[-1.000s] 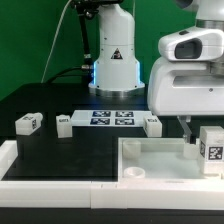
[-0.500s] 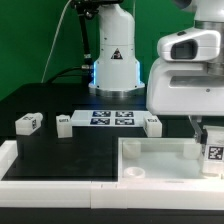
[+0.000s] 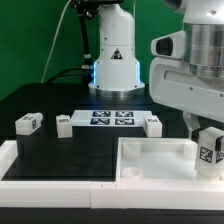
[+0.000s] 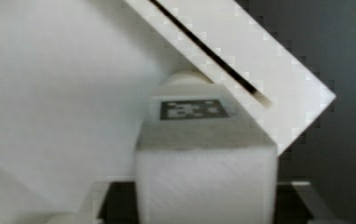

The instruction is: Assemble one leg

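Black tabletop (image 3: pixel 70 150) carried white tray (image 3: pixel 160 160), the landmark here. Over tray's side toward exterior view's right, end effector (image 3: pixel 203 132) clamped on leg (image 3: pixel 211 152), tag outward, held upright, likely for seating in socket. Marker board (image 3: pixel 110 118) lay beyond tray, outside work area. Three spare legs (image 3: pixel 27 122) flanked it, reachable later.

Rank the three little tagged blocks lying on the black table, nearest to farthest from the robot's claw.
1. Near leg, at the marker board's end toward the gripper.
2. Middle leg, at the board's other end.
3. Far leg, at the exterior view's left.
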Robot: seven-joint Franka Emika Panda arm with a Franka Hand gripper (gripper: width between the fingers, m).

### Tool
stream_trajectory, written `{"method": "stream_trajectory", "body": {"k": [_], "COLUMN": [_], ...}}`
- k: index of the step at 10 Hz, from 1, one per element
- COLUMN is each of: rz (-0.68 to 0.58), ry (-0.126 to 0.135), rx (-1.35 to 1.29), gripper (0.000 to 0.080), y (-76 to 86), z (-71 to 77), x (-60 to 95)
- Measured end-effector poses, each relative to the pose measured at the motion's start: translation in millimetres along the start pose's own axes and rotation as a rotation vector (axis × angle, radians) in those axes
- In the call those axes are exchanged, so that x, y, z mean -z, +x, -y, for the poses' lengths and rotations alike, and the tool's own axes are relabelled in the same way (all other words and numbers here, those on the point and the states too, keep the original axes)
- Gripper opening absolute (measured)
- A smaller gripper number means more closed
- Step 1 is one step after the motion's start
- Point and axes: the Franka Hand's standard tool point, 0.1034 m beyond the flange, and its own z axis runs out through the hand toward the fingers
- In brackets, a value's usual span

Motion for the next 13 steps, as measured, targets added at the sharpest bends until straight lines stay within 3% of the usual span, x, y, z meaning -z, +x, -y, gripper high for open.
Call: {"method": "stream_trajectory", "body": {"k": [2,4,5,6,9,13], "rz": [-0.008,-0.010,-0.009,-0.009,-0.006,-0.006], "ry": [-0.009,-0.011,-0.011,-0.012,-0.017,-0.019], "rx": [-0.237,-0.266,-0.230,-0.232,0.190,0.703], "gripper": [0.0292,0.0292,0.0478,0.0590,0.0646,0.0649], "y": [0.1,0.2,-0.9,-8.1,-8.7,-9.8], "z": [-1.5,-2.0,-1.5,1.3,0.1,1.5], "x": [0.1,-0.1,-0.3,-1.3,-4.3,-2.2]}}
